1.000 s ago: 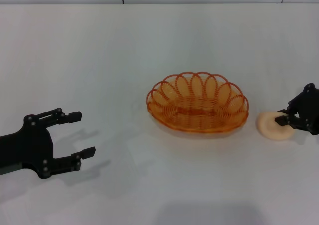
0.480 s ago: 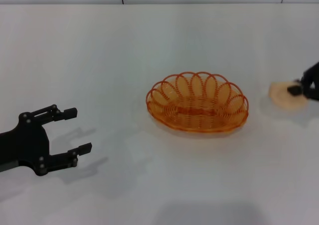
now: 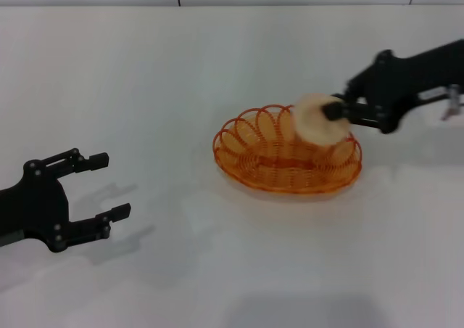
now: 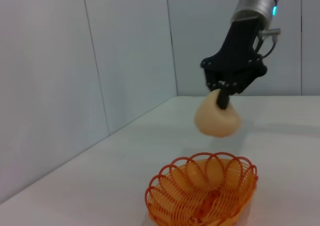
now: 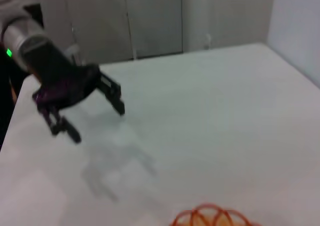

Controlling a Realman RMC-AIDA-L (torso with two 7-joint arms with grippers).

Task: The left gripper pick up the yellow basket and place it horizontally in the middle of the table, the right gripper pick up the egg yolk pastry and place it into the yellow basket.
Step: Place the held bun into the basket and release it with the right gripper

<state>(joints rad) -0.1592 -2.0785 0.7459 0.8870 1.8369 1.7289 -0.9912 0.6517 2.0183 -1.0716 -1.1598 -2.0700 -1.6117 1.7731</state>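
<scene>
Head view: my right gripper (image 3: pixel 335 112) is pinching the egg yolk pastry (image 3: pixel 319 120) in its jaws and holding it in the air above the right end of the yellow basket (image 3: pixel 286 150), clear of the scalloped rim so it can drop inside. That basket is lying lengthwise mid-table (image 3: pixel 217 270). My left gripper (image 3: pixel 101 186) is hanging spread and empty near the left edge (out of the way).

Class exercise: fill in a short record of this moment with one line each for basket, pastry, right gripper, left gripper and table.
basket: yellow basket, upright on the table, nothing inside
pastry: egg yolk pastry, held in the air above the basket
right gripper: right gripper, shut on the pastry
left gripper: left gripper, open, off to the left of the basket
table: table, white
</scene>
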